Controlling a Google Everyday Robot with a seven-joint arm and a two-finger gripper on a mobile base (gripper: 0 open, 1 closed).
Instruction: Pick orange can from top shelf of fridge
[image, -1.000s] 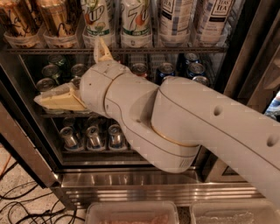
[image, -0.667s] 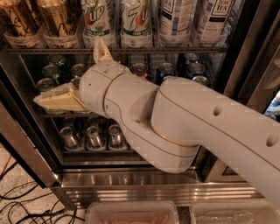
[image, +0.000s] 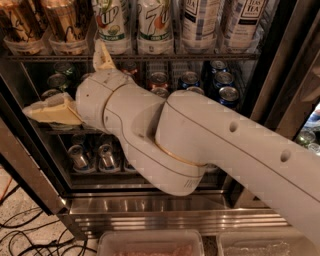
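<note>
Two orange cans (image: 67, 22) stand side by side at the far left of the top shelf (image: 165, 57) of the fridge (image: 175, 212), each in a clear cup base. Only their lower halves show. My gripper (image: 62, 77) is open and empty. It sits just below the top shelf, in front of the rack underneath. One tan finger (image: 52, 109) points left and the other (image: 104, 56) points up, touching the shelf edge between the right orange can and a 7UP can (image: 111, 22). My white arm covers the middle of the fridge.
Two 7UP cans and two tall tea bottles (image: 200, 22) fill the top shelf to the right. Short cans (image: 222, 80) fill the middle rack, silver cans (image: 80, 155) the lower one. The door frame (image: 285, 70) stands right. Cables (image: 30, 235) and plastic bins (image: 150, 245) lie below.
My gripper and wrist have shifted slightly to the left. The cans have not moved.
</note>
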